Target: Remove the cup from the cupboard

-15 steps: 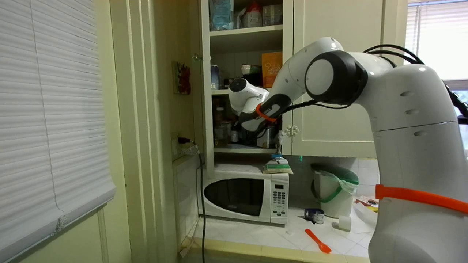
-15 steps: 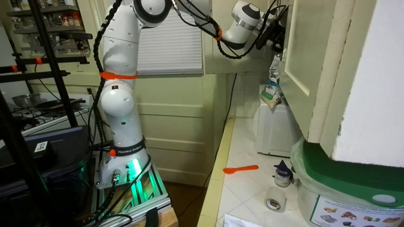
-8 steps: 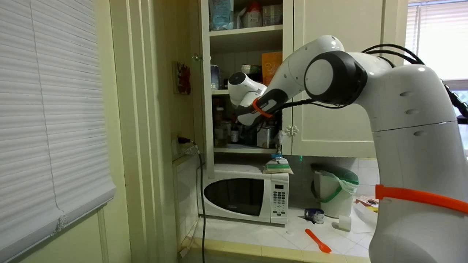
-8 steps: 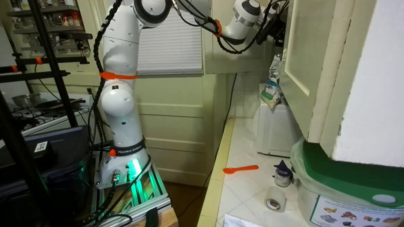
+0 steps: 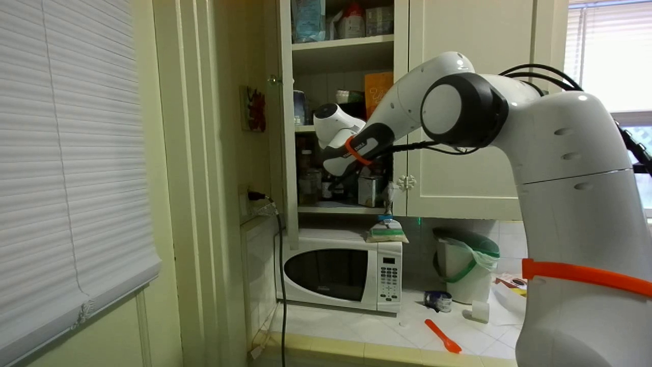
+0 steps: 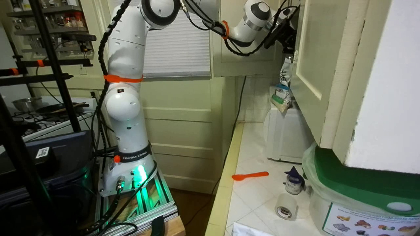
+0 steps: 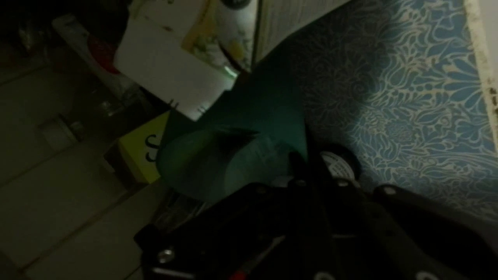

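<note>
Shifted slightly left and down since half a second ago in an exterior view, the arm's wrist (image 5: 340, 148) is reaching into the open cupboard (image 5: 401, 30). Across the dim wrist view we are seeing a yellow box (image 7: 141, 148) and a white carton (image 7: 167, 58) crowding the cup (image 7: 249, 116), which is facing us mouth-first, inside; its rim could be snagging the carton. At the cup's right wall, the gripper (image 7: 307, 160) is standing narrow, seemingly pinching it, so we are risking a slip or twist. Further right, a round lid (image 7: 337, 165) is sitting just beside, within knocking reach
</note>
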Available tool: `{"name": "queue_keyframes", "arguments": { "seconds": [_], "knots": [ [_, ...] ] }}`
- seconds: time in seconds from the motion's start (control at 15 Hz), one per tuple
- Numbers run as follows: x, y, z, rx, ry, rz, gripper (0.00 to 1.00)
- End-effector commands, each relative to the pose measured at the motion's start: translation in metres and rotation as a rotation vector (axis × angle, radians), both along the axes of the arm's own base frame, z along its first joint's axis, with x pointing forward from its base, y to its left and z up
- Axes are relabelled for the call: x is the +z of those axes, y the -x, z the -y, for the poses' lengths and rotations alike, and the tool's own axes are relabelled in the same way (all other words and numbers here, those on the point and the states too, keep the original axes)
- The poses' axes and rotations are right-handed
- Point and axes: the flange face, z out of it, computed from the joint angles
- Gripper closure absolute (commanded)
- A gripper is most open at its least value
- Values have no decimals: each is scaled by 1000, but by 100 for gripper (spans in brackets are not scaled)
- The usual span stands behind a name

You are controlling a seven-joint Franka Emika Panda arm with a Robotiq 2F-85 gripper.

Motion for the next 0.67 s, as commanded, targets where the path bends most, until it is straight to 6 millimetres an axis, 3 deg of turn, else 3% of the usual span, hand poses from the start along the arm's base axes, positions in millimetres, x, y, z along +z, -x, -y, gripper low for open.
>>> {"name": "queue_keyframes", "arguments": {
  "seconds": [0.0,0.6],
  "knots": [
    [1,0,2,-3,-12,-43,99],
    [21,14,-10,31,-106,-16,99]
  ]
}}
